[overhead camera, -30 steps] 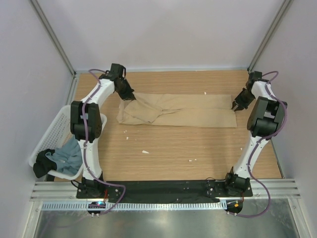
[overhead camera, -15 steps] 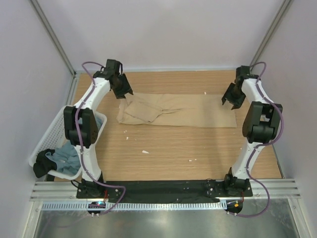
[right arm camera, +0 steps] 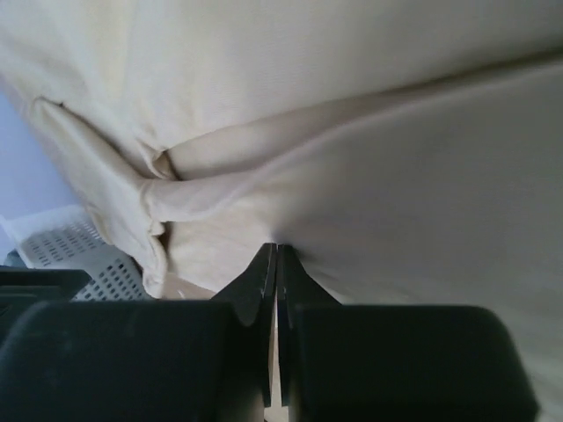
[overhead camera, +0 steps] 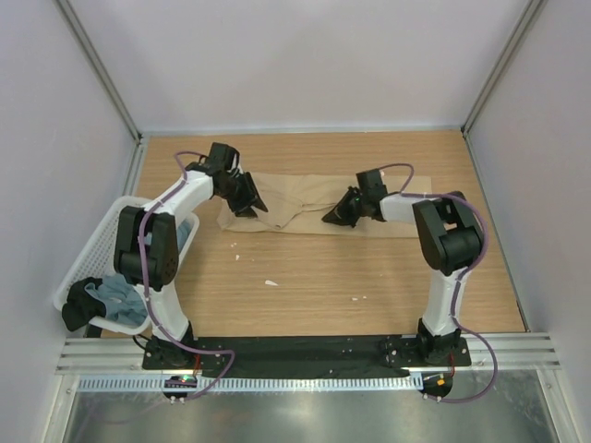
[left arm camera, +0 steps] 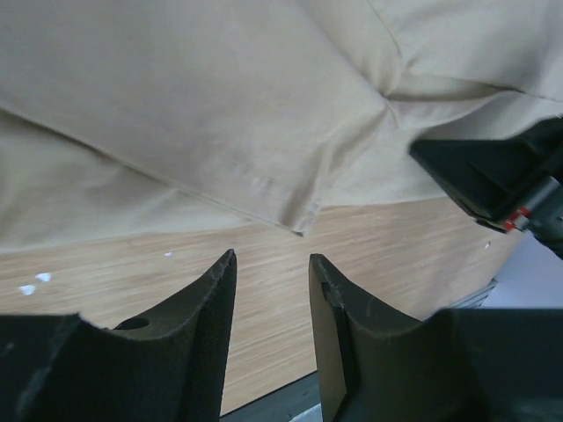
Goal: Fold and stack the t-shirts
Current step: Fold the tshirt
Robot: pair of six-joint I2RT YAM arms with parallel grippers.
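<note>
Right hand [overhead camera: 330, 219] inward—creased, maybe-pinched t-shirt [overhead camera: 300, 189]

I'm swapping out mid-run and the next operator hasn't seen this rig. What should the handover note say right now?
Left gripper: open, empty, low over the left end of the tan t-shirt.
Right gripper: shut, tips at a crease near the shirt's middle; whether it has pinched cloth is unclear.
Tan t-shirt: on the table, folded lengthwise into a long strip, left end bunched.
Grey-blue t-shirt: crumpled in the white basket at the left.
Done: lengthwise fold of the tan one.
Left: finish folding it, fold the grey-blue one, stack both.
</note>
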